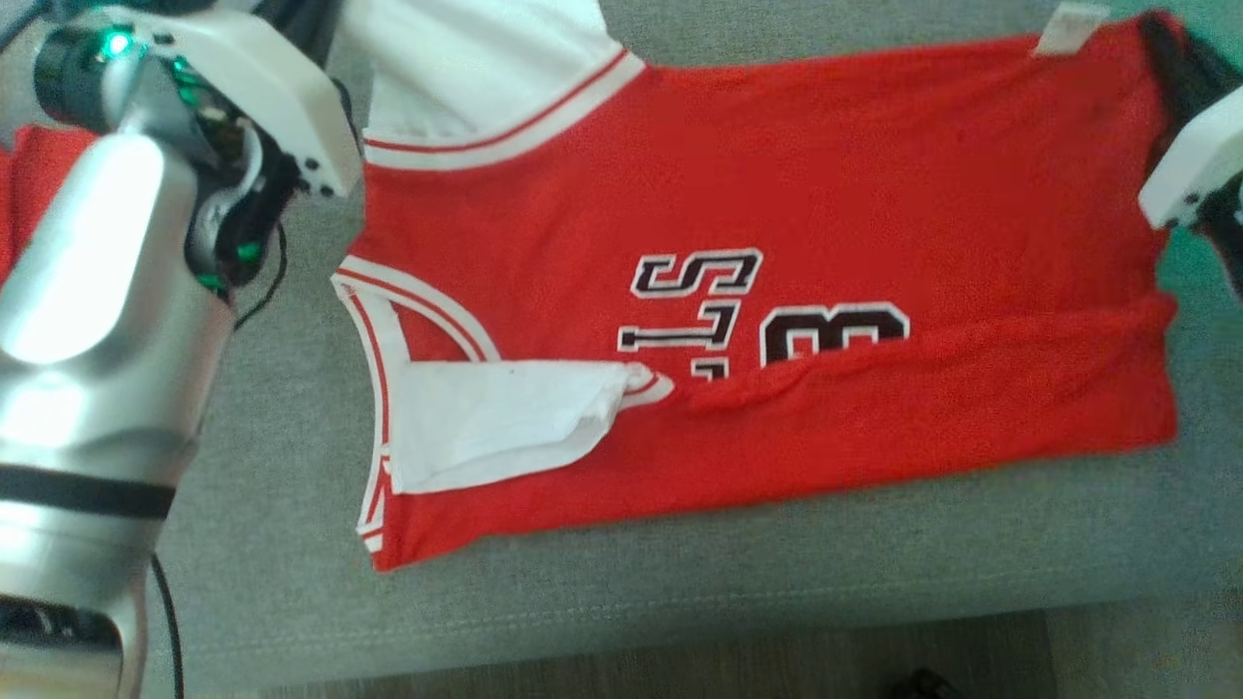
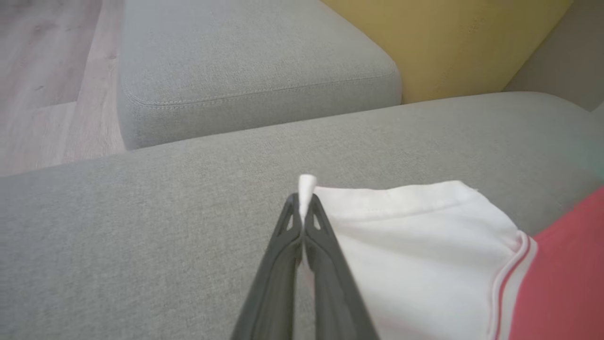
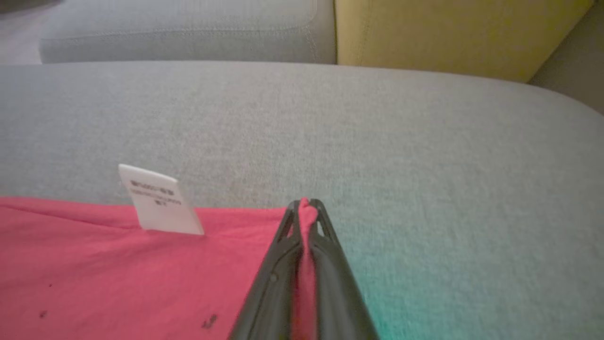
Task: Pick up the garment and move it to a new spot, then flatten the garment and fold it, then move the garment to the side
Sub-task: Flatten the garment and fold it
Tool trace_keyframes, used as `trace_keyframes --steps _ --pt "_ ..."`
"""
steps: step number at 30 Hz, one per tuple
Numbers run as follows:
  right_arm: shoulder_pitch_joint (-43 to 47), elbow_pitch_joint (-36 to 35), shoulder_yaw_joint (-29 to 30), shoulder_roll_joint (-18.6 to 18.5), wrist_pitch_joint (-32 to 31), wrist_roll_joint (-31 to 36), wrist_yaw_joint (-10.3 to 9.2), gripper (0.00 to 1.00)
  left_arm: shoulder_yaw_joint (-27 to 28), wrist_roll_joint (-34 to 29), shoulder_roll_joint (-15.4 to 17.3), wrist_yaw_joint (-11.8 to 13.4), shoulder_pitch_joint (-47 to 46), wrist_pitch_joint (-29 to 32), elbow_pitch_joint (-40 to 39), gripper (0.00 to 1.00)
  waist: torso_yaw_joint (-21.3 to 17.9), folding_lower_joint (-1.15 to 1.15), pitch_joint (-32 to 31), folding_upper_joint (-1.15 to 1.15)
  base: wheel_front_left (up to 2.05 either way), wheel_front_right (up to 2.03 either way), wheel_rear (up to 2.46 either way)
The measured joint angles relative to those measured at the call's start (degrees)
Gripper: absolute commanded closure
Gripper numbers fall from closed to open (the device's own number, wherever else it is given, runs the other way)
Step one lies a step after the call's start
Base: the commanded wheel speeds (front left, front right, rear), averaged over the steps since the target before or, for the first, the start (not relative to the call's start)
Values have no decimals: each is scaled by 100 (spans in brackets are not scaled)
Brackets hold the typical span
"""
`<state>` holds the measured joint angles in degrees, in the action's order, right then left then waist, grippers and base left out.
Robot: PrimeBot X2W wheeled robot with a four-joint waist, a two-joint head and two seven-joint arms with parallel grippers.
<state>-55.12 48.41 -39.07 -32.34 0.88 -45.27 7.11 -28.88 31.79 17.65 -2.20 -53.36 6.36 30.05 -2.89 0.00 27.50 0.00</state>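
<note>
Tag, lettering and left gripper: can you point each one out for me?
Tag (image 3: 160,203), right wrist view, middle of the white label.
Lettering (image 1: 697,274), head view, on the black S.
Left gripper (image 2: 303,204), left wrist view, between fingertips pinching a white corner of the shirt (image 2: 415,245).

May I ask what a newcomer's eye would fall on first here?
The red basketball jersey with white trim lies spread across the grey fabric sofa cushion. The left tool pinches its white corner; the right tool pinches its red edge near a white label.
</note>
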Motion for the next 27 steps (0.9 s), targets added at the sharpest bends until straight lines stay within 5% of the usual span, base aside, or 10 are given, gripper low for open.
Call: trace_keyframes --steps 9,16,27 --pt "-594 823 143 236 934 393 0 100 0 -226 -270 118 -709 -584 683 100 -6 0 5 0 0 0 0" --pt "-500 896 44 389 1157 377 0 100 -169 -242 -298 -126 -614 -751 913 100 -1 0 -147 0 0 0 0" --pt "450 522 -226 176 1063 -159 0 100 -301 -16 205 -285 584 -533 -57 100 40 0 -754 0 0 0 0"
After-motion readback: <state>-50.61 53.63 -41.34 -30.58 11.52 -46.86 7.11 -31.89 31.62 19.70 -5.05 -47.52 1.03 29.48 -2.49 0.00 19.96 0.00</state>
